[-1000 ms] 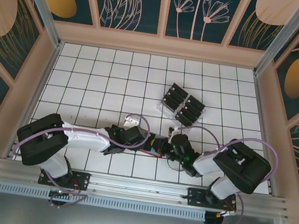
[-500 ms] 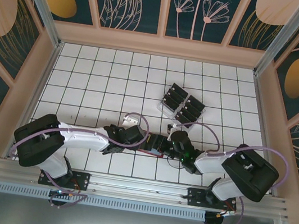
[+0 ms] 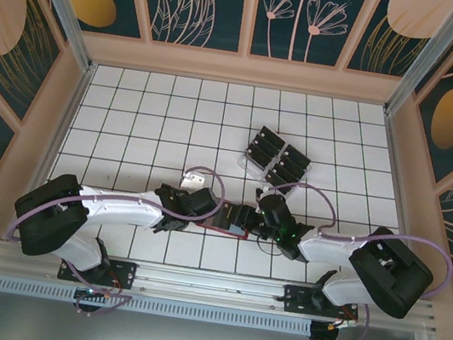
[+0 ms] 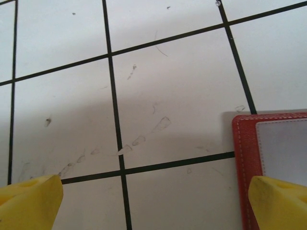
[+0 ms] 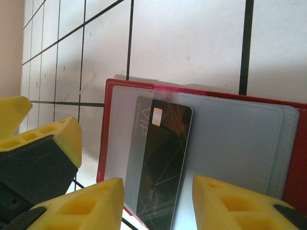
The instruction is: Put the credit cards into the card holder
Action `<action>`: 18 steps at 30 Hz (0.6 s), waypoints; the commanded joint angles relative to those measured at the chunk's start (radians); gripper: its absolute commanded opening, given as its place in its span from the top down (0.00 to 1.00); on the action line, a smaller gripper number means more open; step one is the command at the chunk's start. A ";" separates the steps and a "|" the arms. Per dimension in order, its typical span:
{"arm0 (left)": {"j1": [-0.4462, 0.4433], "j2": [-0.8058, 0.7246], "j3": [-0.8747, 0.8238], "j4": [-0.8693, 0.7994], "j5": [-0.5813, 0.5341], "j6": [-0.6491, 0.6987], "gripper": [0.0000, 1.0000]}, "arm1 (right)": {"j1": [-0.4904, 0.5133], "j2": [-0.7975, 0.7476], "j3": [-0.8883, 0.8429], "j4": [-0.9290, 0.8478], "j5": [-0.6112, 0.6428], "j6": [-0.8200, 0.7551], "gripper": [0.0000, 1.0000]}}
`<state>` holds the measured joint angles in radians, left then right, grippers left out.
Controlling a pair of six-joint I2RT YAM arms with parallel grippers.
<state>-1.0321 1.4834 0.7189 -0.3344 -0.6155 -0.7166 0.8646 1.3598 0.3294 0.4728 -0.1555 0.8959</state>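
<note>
the small red folding card holder [image 5: 295,153] lies open on the white, black-gridded worktop [image 5: 192,38], low in the centre of the overhead view. a thin black rectangular credit card [image 5: 163,158] sits partly under its clear left pocket (a pale chip shows through). the right hand [image 5: 158,211] is spread, a gap either side of the card. the left hand [image 4: 153,206] is also spread, its lower-right fingertip overlapping the holder's edge. more black cards [image 3: 278,159] fill a clear plastic slotted tray [image 3: 243,166] higher up.

Robot test cell, gridded white tabletop [image 3: 148,123], aluminium frame rail [image 3: 208,284], floral-printed walls [image 3: 201,2]
</note>
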 commanded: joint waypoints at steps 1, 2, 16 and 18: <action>0.012 0.008 -0.014 -0.040 -0.046 -0.017 0.01 | -0.001 -0.003 0.038 -0.034 0.019 -0.014 0.59; 0.016 0.011 -0.017 -0.038 -0.045 -0.016 0.01 | -0.001 0.003 0.044 -0.038 0.019 -0.016 0.59; 0.029 0.049 -0.067 0.009 -0.015 -0.019 0.01 | 0.013 0.083 0.066 0.002 0.002 -0.003 0.70; 0.029 0.054 -0.073 0.016 -0.007 -0.019 0.01 | 0.014 0.092 0.068 0.010 -0.001 -0.002 0.73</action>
<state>-1.0077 1.5215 0.6601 -0.3351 -0.6300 -0.7174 0.8700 1.4342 0.3714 0.4576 -0.1581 0.8963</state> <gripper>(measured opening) 0.986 0.282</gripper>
